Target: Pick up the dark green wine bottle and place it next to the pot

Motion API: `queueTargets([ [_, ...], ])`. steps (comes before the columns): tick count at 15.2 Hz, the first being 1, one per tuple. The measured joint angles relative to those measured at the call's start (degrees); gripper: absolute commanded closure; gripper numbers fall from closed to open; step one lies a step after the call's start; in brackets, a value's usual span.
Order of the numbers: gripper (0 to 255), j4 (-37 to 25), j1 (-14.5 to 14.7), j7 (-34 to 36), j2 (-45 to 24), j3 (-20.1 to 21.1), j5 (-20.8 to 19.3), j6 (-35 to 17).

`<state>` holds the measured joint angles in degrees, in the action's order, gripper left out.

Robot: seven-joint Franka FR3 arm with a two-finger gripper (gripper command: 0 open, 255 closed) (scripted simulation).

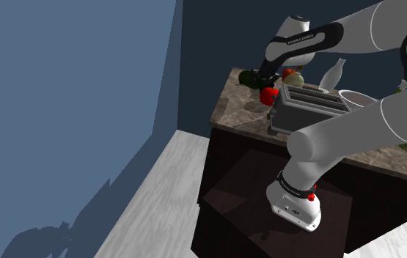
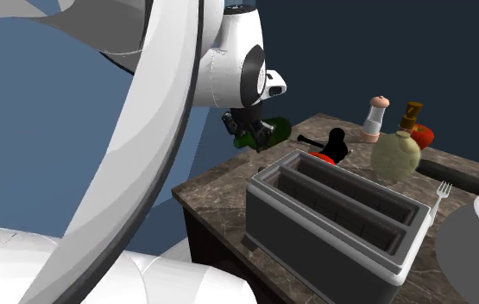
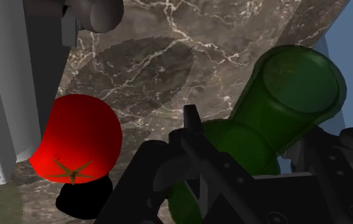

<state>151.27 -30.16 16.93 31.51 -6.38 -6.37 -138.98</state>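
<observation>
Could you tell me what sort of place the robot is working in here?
Most likely a home kitchen: a stone-patterned countertop carries a toaster, a shaker and a tomato.

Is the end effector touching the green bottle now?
Touching. The wrist view shows it: the black fingers of the end effector clasp the bottle from both sides, with no gap.

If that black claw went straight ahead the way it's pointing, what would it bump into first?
Probably the marbled countertop, just beside the red tomato. The green bottle it clasps would likely touch down first.
</observation>
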Motion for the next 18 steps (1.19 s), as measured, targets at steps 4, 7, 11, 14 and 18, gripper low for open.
queueTargets([
  [4, 255, -2.24, 0.08, -0.20, 1.30, 0.11, 0.20, 3.52],
  [7, 255, -4.12, 0.13, -0.40, 2.04, 0.14, 0.36, 6.14],
  [11, 255, -6.73, 0.24, -0.49, 2.85, 0.34, 0.57, 9.56],
  [14, 255, -8.66, 0.31, -0.58, 3.18, 0.44, 0.71, 11.83],
  [18, 255, -9.28, -0.19, -2.00, 5.17, -0.57, 0.46, 14.36],
])
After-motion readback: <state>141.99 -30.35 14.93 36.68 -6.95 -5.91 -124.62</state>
